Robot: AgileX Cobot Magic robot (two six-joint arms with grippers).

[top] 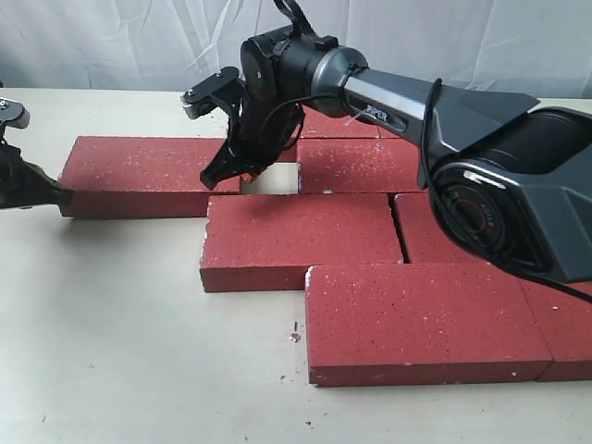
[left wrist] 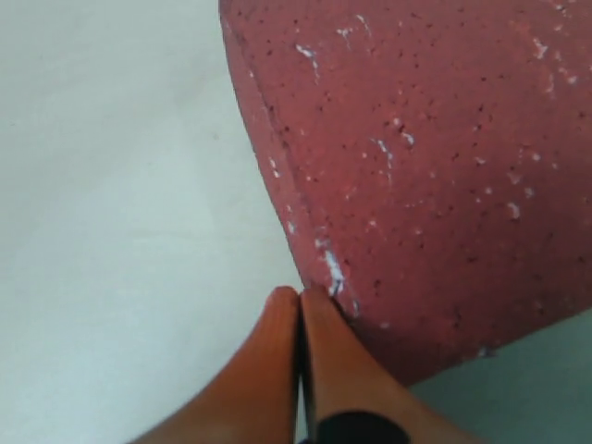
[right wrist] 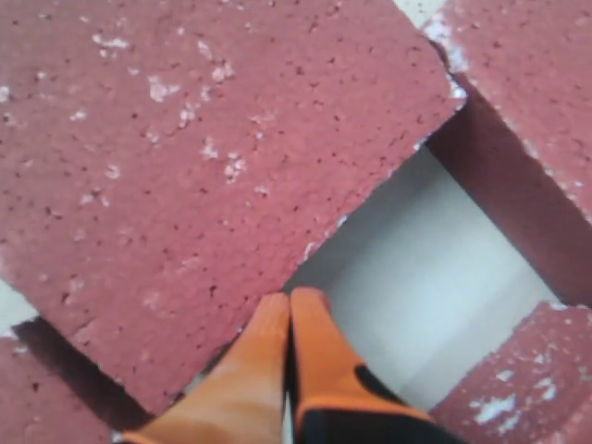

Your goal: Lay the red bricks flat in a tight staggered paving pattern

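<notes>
Several dark-red bricks lie flat on the table. The far-left brick [top: 148, 174] stands apart from its row, leaving a bare gap [top: 270, 181] before the neighbouring brick [top: 356, 165]. My right gripper [top: 215, 176] is shut with its tip at that brick's right end by the gap; the right wrist view shows its fingertips [right wrist: 291, 301] against the brick's edge [right wrist: 203, 157]. My left gripper [top: 61, 196] is shut with its tip at the same brick's left end [left wrist: 425, 166], with the fingertips [left wrist: 301, 294] touching its chipped corner. In front lie a middle brick [top: 296, 240] and a near brick [top: 421, 324].
More bricks lie at the right, partly hidden under the right arm [top: 518, 203]. A small dark speck [top: 294, 335] lies on the pale tabletop [top: 120, 342]. A white cloth backdrop [top: 111, 42] hangs behind the table.
</notes>
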